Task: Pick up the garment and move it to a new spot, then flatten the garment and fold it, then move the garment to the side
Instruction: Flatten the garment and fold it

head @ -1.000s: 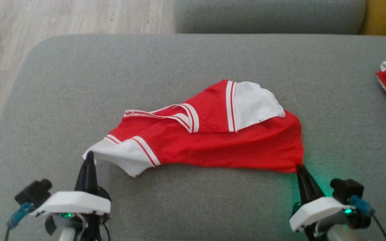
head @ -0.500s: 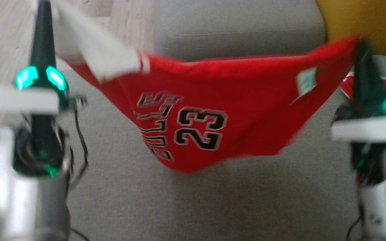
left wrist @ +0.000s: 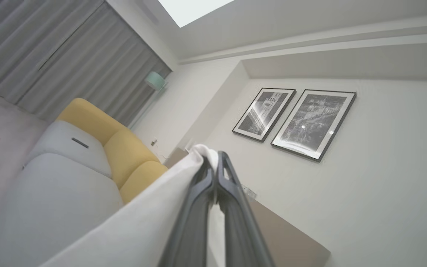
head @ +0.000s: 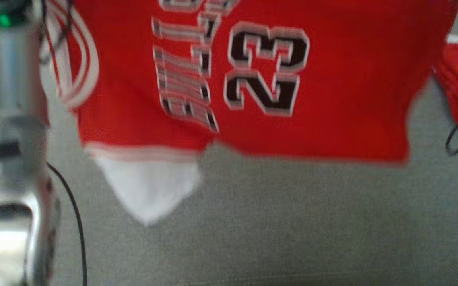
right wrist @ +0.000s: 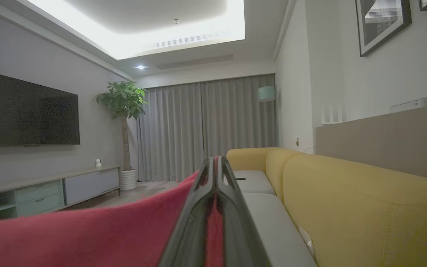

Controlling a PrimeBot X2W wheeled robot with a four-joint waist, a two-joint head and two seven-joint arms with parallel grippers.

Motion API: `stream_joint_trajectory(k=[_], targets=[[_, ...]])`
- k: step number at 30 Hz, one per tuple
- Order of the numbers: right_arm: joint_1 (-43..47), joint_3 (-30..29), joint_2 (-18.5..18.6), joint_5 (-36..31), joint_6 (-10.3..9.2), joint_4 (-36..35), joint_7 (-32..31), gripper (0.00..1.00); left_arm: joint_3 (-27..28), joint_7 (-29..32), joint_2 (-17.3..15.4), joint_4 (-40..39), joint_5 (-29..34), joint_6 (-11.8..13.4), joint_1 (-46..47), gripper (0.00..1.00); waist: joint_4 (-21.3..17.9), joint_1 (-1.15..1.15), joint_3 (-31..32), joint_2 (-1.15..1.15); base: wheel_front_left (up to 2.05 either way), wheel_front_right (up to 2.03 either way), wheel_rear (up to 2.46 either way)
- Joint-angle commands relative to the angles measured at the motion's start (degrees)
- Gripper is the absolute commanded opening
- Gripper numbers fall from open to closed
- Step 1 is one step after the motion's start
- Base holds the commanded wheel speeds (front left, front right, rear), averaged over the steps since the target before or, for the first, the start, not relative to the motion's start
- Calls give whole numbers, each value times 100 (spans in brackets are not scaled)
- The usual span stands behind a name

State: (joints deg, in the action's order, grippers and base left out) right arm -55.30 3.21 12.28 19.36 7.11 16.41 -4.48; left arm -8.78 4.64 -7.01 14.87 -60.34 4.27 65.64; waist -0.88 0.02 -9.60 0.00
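The garment [head: 332,91] is a red jersey with white trim, black lettering and the number 23. It hangs stretched in the air across the top of the head view, above the grey cushion [head: 292,222]. A white sleeve [head: 147,186] dangles at its lower left. In the left wrist view my left gripper [left wrist: 213,163] is shut on a white edge of the garment [left wrist: 143,222]. My right gripper [right wrist: 215,167] is shut on a red edge of the garment [right wrist: 87,233] in the right wrist view. My silver left forearm [head: 10,99] rises at the head view's left edge.
A second red garment [head: 457,79] lies on the cushion at the far right. Behind are yellow sofa backs [right wrist: 365,200], grey seat cushions [left wrist: 50,193], curtains, a TV and a potted plant [right wrist: 124,122]. Framed pictures [left wrist: 295,118] hang on the wall.
Both arms have gone up with the garment, from lying on the cushion to hanging spread in the air. The sleeve now dangles low and the fingertips have left the top of the head view.
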Motion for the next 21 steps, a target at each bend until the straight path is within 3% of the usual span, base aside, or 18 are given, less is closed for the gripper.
stream_joint_trajectory(k=[1,7,10,15,21], targets=[[-443,104,13,-76,37,41,105,0,92,-106,-281,111,143,-125,485,0,-38,-2,-653,0,0,0,0],[-1686,82,48,-375,37,1040,868,0,63,-688,-195,1148,285,-806,1687,0,-62,-2,-1169,0,0,0,0],[-1931,68,64,-473,37,1426,1231,0,20,-882,-120,1446,230,-1013,1854,0,1,-2,-1250,0,0,0,0],[-1702,196,90,-457,37,2082,1497,0,-108,-865,-213,1703,81,-1134,1261,0,122,-2,-1283,0,0,0,0],[-879,213,135,-270,37,2696,1693,0,-170,-854,-497,1547,-115,-1165,-358,0,244,-2,-1127,0,0,0,0]])
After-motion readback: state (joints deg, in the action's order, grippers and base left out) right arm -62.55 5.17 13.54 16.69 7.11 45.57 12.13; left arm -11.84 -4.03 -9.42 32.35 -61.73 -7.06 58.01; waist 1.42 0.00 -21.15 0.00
